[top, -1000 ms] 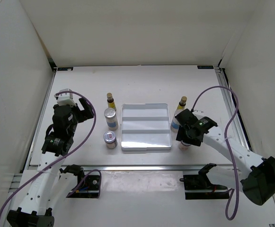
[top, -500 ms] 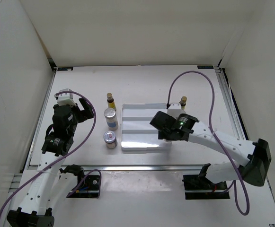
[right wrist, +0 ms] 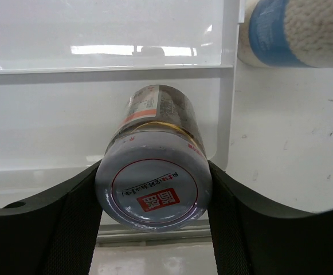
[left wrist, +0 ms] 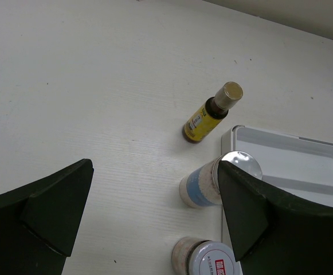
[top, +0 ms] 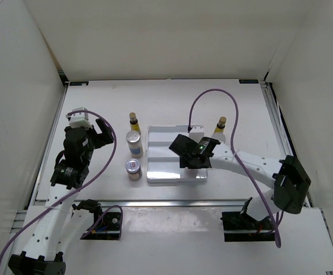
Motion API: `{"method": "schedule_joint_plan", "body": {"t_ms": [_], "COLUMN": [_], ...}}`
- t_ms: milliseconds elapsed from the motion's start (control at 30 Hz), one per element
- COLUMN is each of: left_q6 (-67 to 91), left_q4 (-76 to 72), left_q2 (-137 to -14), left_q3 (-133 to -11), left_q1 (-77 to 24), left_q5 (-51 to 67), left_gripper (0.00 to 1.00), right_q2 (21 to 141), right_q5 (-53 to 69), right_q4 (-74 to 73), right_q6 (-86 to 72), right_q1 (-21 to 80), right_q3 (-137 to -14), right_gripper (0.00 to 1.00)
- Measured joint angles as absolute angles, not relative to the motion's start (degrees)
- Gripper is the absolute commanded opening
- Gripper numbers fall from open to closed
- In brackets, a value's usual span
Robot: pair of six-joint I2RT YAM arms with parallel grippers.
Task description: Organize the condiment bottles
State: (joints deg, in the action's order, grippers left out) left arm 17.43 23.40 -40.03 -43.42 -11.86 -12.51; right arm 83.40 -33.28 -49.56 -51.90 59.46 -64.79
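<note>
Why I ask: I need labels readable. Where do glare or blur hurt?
Top view: sharp, but the tray glares white near its front. Left wrist: left claw's fingers blur close up; the yellow bottle is crisp. Right wrist: the red-lid jar is sharp, a light streak crosses the tray, the blue-label jar is soft.

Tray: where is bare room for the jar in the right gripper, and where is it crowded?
The tray is bare between its left rim and the right gripper with the jar. Crowded: the table outside that rim, where three bottles stand in line, and outside the right rim, two more bottles.
</note>
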Motion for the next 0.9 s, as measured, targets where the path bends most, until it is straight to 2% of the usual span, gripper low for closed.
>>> {"method": "schedule_joint_plan", "body": {"t_ms": [100,300,367,400,467,567,600,900], "left_q6": [17.4,17.5,17.5,17.6,17.7,17.9,17.9,18.6], "left_q4": [23.4,23.4,23.4,23.4,23.4,23.4,23.4,25.7], "left_q2": [-40.0,-40.0,-40.1,-40.2,-40.3,-40.5,-40.4,-38.1], "left_q3": [-43.4,-43.4,-43.4,-43.4,-43.4,-43.4,-43.4,-43.7], "left_q1": [-11.9,-11.9,-11.9,-11.9,-11.9,-11.9,-11.9,-12.3], "left_q5": [-12.5,-12.5,-12.3,-12.0,-11.3,-10.5,-10.4,-4.9], "left_gripper": [1.0,1.0,1.0,1.0,1.0,1.0,1.0,1.0], "right_q2": [85.6,87.0,87.0,87.0,87.0,86.9,86.9,81.8], "right_q5": [-31.8,-30.0,-29.6,-29.5,-29.5,-29.4,-29.5,-35.8], "right_q4": [-48.2,-47.7,-47.6,-47.6,-47.6,-47.5,-47.4,-51.5], "right_q6": [-52.5,-54.1,-54.7,-55.2,-55.4,-55.5,-55.7,-55.9], "right_q1": [58.7,56.6,56.2,56.0,55.9,55.9,55.9,60.1], "right_q3": [-63.3,-61.2,-61.2,-61.2,-61.1,-61.1,-61.0,-64.1], "right_gripper": [0.0,0.09,0.2,0.4,0.65,0.96,1.0,1.0]}}
